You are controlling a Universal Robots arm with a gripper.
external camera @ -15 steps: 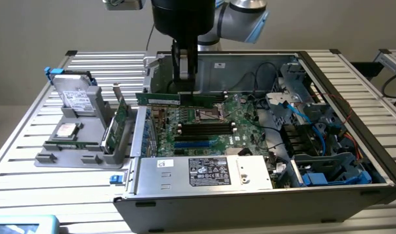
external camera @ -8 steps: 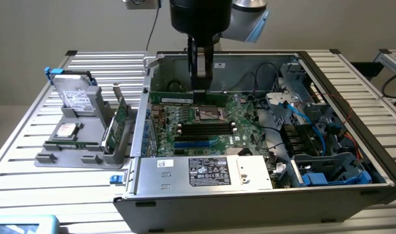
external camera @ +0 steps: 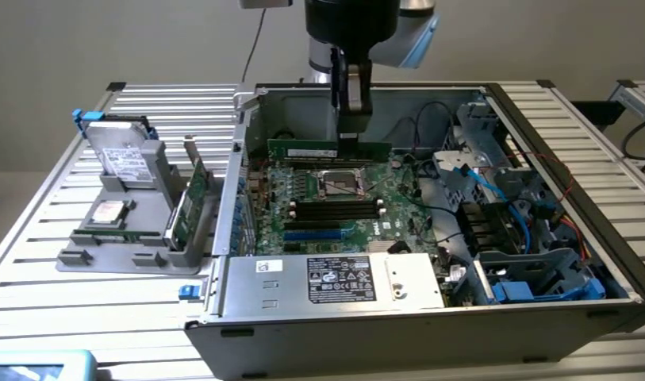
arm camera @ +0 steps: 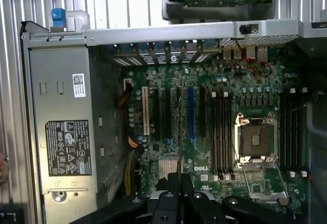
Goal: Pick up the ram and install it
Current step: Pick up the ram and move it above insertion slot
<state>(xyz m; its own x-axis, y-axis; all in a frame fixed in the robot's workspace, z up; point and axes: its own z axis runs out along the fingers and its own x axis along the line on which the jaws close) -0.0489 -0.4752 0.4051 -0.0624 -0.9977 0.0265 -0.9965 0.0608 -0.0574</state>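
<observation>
The ram (external camera: 313, 150) is a long, narrow green stick with a white label. It hangs level inside the open computer case (external camera: 576, 135), above the motherboard (external camera: 301, 190), just behind the CPU socket (external camera: 343, 184). My gripper (external camera: 354, 136) comes down from above and is shut on the stick's right part. In the wrist view the ram (arm camera: 182, 127) appears edge-on as a thin line running out from the gripper (arm camera: 176, 183) over the board. The black memory slots (external camera: 333, 211) lie nearer the case's front; in the wrist view the memory slots (arm camera: 222, 132) sit beside the socket.
A power supply (external camera: 333, 279) fills the case's front edge. Cables and a blue drive cage (external camera: 544, 279) crowd the exterior view's right. On the exterior view's left, a grey fixture (external camera: 121, 254) holds a hard drive (external camera: 124, 155) and a green expansion card (external camera: 195, 198).
</observation>
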